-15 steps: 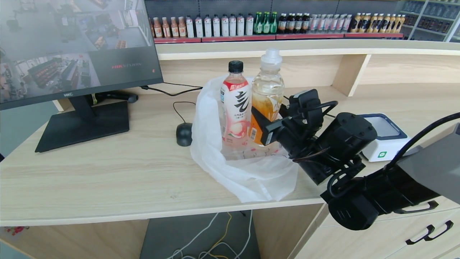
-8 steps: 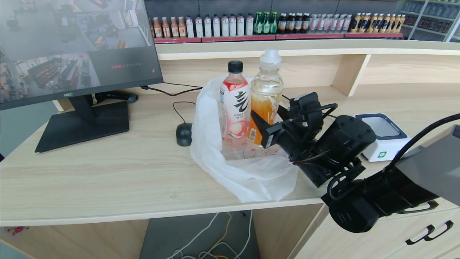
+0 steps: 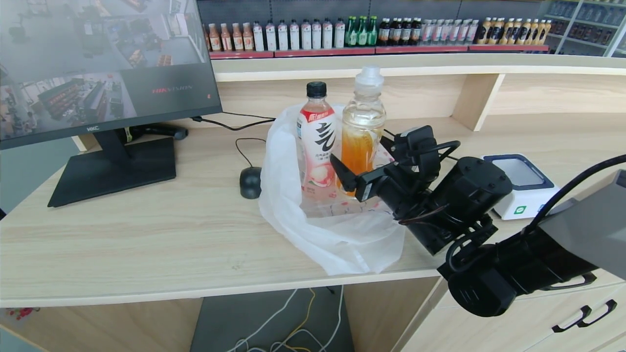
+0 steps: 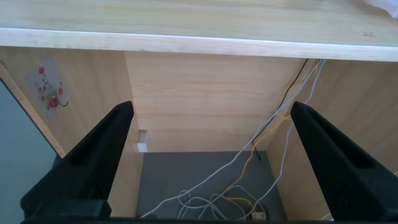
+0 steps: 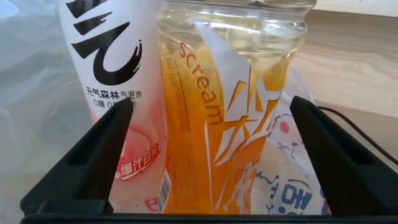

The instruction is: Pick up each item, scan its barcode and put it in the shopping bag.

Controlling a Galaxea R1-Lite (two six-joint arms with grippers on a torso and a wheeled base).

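On the counter (image 3: 146,230), the shopping bag (image 3: 337,244) veils the pink bottle's (image 3: 317,142) base.

A monitor (image 3: 98,63) and a black mouse (image 3: 250,182) are being supported by a wooden counter (image 3: 146,234), while bottles (image 3: 313,34) are being displayed on shelves (image 3: 342,52) behind.

Site: a shop, checkout position. I face a light wood counter (image 3: 146,234) with a raised customer ledge (image 3: 415,68) along its far side. Beyond the ledge, red-edged shelves (image 3: 420,49) carry long rows of bottled drinks, with further racks (image 3: 587,24) at far right. On the counter stand a monitor (image 3: 98,63) showing split camera views of store aisles, a wired mouse (image 3: 250,182), a white box-shaped barcode scanner (image 3: 525,186) with a glass top, and a white plastic shopping bag (image 3: 332,239) holding two drink bottles (image 3: 318,142) upright. Drawers (image 3: 538,322) with black handles sit below, to my right.
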